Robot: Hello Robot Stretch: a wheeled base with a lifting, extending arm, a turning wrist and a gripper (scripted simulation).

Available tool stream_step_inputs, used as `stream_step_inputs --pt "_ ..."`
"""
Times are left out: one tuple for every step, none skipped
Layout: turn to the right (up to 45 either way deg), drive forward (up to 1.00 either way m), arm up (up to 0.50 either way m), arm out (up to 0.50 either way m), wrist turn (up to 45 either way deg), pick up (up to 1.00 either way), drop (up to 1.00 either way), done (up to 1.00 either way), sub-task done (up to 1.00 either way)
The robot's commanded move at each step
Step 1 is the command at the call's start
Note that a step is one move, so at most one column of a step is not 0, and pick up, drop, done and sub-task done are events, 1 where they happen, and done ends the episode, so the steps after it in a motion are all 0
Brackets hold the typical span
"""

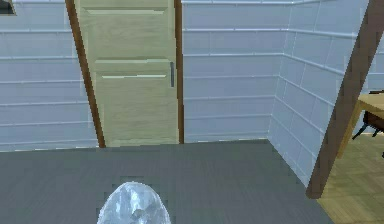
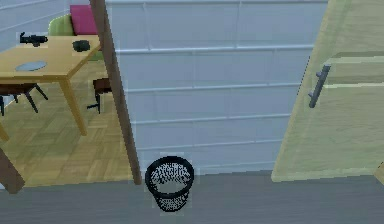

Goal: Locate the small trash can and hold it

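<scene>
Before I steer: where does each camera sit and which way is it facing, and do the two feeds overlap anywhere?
Forward view: on the robot, facing ahead and somewhat down at a closed wooden door in a panelled wall.
Arm side view: on the robot's body, facing out to the arm's side at a black mesh trash can by the panelled wall.
Shared: the brown post and wooden table at the forward view's right edge also stand at the arm side view's left.

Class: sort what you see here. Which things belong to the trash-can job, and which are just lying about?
Job: trash can.
Lying about: table, green chair, door.
</scene>
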Motion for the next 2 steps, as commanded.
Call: stream_step_inputs --pt "0.0 0.00 0.00 0.50 0.0 0.00 0.00 0.00 0.00" --pt "0.0 0.00 0.00 0.00 45.0 0.00 0.00 0.00 0.00"
